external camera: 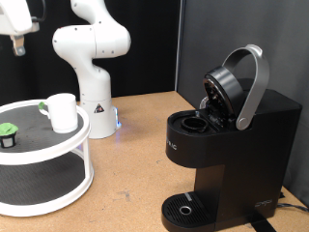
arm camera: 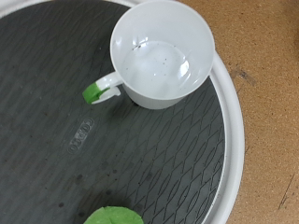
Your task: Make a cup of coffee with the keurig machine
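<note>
The white cup (external camera: 62, 111) stands upright and empty on the top shelf of a round white two-tier stand (external camera: 85, 130), at the exterior view's left. In the wrist view the cup (arm camera: 161, 51) is seen from above, with a green mark on its handle. A small dark pod with a green top (external camera: 9, 133) sits on the same shelf, and its edge shows in the wrist view (arm camera: 114, 217). The black keurig machine (external camera: 237, 145) stands at the right with its silver-handled lid (external camera: 241, 85) raised. My gripper (external camera: 16, 43) hangs high above the stand, holding nothing.
The arm's white base (external camera: 92, 68) stands behind the stand on the wooden table (external camera: 135, 164). The machine's round drip tray (external camera: 185, 208) has nothing on it. The stand's lower shelf (external camera: 39, 184) is dark and bare. A black curtain is behind.
</note>
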